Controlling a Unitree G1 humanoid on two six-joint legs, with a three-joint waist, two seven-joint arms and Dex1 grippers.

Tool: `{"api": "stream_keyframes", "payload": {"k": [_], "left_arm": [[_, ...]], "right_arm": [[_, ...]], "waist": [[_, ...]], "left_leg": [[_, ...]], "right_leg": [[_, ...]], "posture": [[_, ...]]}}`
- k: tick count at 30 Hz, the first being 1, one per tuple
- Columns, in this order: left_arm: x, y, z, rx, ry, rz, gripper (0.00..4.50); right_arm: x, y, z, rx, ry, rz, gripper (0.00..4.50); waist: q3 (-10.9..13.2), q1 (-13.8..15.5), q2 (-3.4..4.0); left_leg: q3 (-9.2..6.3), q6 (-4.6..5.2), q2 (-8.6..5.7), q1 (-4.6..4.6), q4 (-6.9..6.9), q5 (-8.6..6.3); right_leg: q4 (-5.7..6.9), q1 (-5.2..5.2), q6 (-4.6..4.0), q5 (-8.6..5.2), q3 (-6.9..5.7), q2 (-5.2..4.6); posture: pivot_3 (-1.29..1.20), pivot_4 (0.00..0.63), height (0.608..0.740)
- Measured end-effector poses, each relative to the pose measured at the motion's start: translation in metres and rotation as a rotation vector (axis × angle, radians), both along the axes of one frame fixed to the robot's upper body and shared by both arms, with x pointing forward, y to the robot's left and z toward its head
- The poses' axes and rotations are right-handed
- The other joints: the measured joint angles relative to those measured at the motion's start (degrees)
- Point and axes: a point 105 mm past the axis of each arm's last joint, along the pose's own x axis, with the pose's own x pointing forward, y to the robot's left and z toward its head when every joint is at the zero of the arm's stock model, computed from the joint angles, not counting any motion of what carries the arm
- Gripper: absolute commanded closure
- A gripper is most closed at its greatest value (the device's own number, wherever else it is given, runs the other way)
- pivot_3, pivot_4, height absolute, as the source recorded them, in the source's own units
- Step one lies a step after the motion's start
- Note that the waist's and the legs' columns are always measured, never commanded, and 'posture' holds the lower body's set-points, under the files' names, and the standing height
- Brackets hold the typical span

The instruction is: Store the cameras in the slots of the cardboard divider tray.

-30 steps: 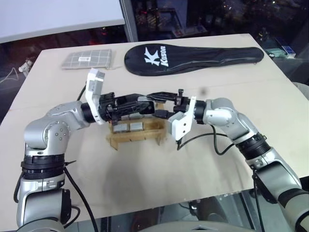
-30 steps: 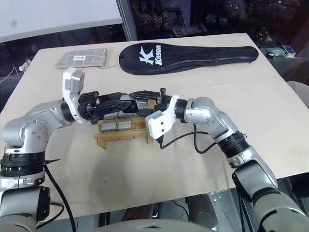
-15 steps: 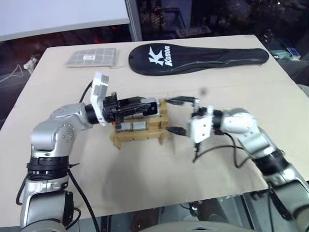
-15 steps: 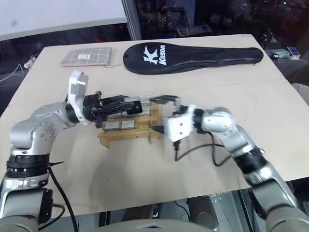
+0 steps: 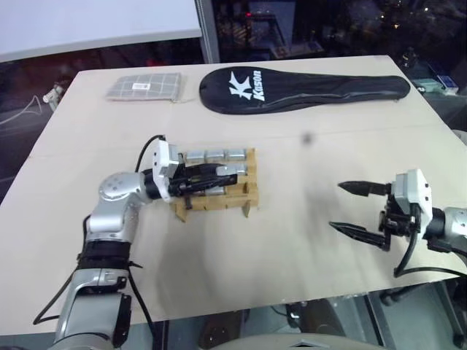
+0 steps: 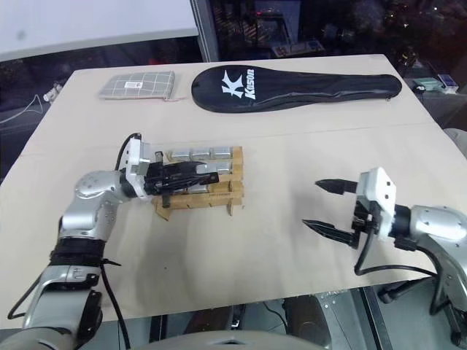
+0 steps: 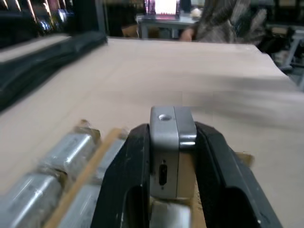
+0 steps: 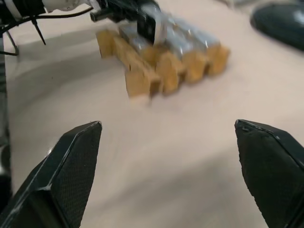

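Withdrawn rightward, right gripper [image 5: 357,209] gapes over bare table [image 5: 306,182], clear of tray [image 5: 219,197].

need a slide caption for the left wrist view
Left end effector shut on a camera above the cardboard divider tray.

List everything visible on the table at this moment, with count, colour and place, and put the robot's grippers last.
Cardboard divider tray: one, tan-brown, left of table centre.
Cameras: silver-grey; three along the tray's far row, others in nearer slots partly hidden, one clamped in the left gripper over the tray.
Racket cover: one, black with white lettering, far edge of the table.
Checked pouch: one, grey, far left corner.
Table: one, light beige.
Person: one, beyond the table in the left wrist view.
Left gripper: black, shut on a camera.
Right gripper: black, open, near right.
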Motion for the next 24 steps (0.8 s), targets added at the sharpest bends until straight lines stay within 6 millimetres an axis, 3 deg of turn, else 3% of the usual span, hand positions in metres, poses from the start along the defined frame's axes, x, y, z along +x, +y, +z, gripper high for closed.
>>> {"api": "stream_keyframes", "payload": {"k": [5, 24], "left_arm": [[0.003, -0.007, -0.011, -0.044, -0.001, -0.006, 3.78], [0.004, -0.007, -0.019, 0.095, -0.003, -0.112, 3.78]], "right_arm": [[-0.003, -0.010, 0.000, -0.018, 0.023, -0.032, 0.06], [-0.002, -0.006, 0.020, -0.018, -0.001, -0.061, 0.06]], "waist": [[0.00, -0.51, 0.00], [-0.09, -0.34, 0.08]], "left_leg": [[0.05, 0.02, 0.02, 0.08, 0.00, -0.01], [0.05, 0.02, 0.01, 0.18, 0.01, -0.01]], "right_leg": [[0.01, 0.01, 0.08, -0.01, 0.10, 0.03], [0.01, 0.13, 0.14, -0.03, 0.05, 0.04]], "posture": [[0.00, 0.150, 0.740], [0.00, 0.150, 0.740]]}}
